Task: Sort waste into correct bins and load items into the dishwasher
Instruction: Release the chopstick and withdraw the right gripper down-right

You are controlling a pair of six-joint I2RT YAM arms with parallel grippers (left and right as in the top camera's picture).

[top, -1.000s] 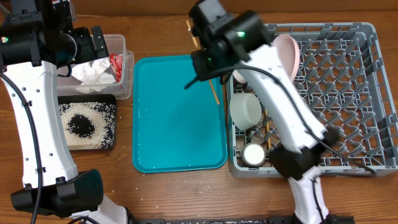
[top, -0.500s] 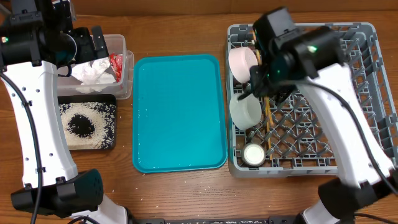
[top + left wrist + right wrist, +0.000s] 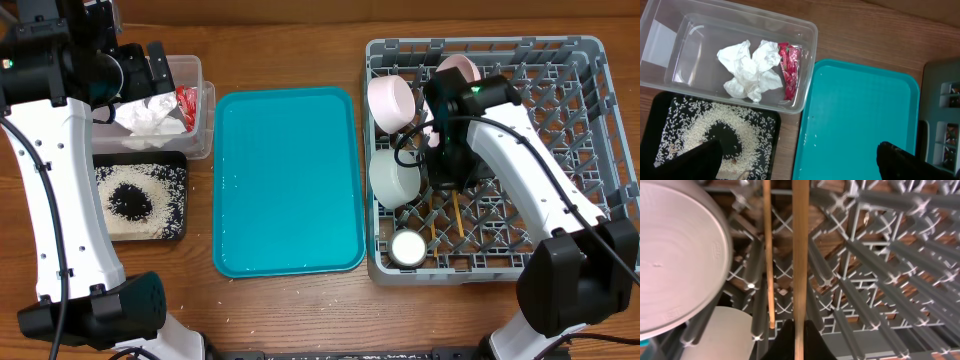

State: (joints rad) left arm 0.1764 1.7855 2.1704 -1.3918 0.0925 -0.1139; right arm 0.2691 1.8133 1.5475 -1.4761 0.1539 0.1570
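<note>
While my right gripper point(image 3: 799, 332) sits low inside the square grey plastic dish rack point(image 3: 600, 60), its fingers closed partway along one thin wooden chopstick point(image 3: 800, 255), the risk I see lies in the letting go. That stick runs straight away from my fingertips over the rack's open lattice floor. Released at a tilt, so thin a stick could slide through a gap or wedge between the upright pegs. The second wooden chopstick point(image 3: 768, 255) lies just beside it, nearly parallel and not in my grip, and a sideways nudge as I let go could roll it out of place. The pale grey-green bowl point(image 3: 395, 178) stands close beside both sticks, so a swing that way would knock it.

My left gripper point(image 3: 797, 150) hangs with its fingers wide apart, holding nothing. It is above the clear rectangular plastic tub point(image 3: 810, 30), where the crumpled white paper napkin point(image 3: 750, 70) and the red wrapper scrap point(image 3: 790, 70) lie, next to the shallow black tray point(image 3: 772, 120) of grains point(image 3: 690, 135).
</note>
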